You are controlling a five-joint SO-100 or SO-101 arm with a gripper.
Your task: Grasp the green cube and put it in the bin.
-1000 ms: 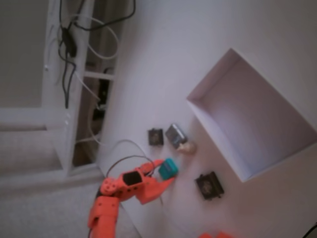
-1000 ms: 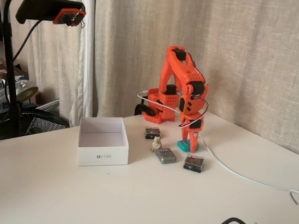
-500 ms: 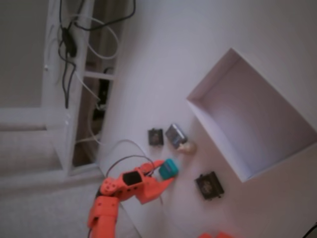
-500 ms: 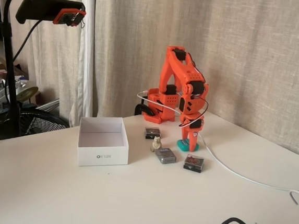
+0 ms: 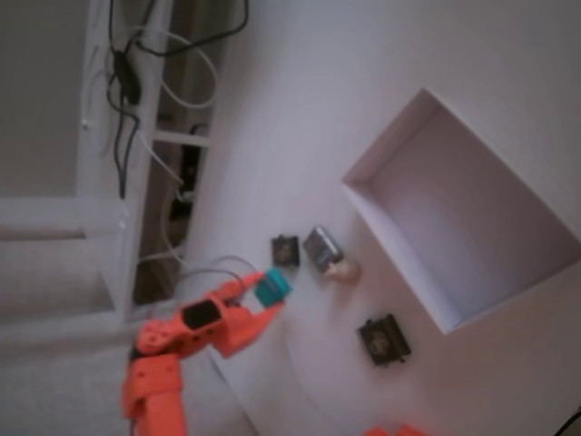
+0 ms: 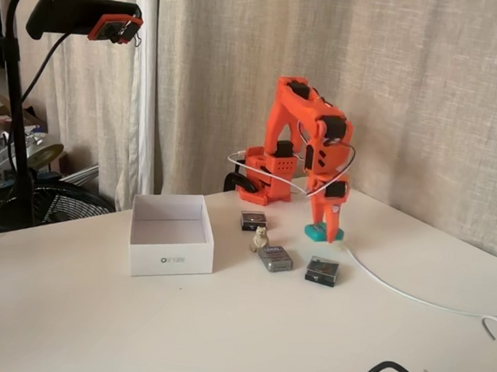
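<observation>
The green cube (image 5: 274, 289) (image 6: 315, 235) is a small teal block clamped between the fingers of my orange gripper (image 5: 269, 292) (image 6: 324, 231), which is shut on it. In both fixed views it hangs a little above the white table. The bin (image 5: 392, 257) (image 6: 171, 254) is a large white box with low walls and shows nothing inside. In the side-on fixed view it stands well left of the gripper, beyond the small blocks.
Two dark blocks (image 6: 253, 220) (image 6: 322, 271), a grey block (image 6: 274, 258) and a small beige figure (image 6: 260, 238) lie between gripper and bin. A white cable (image 6: 396, 291) trails right across the table. A camera on a black stand (image 6: 76, 14) is at far left.
The gripper has risen from the table with the green cube in it. It shifted right in the side-on view, and left and up in the view from above.
</observation>
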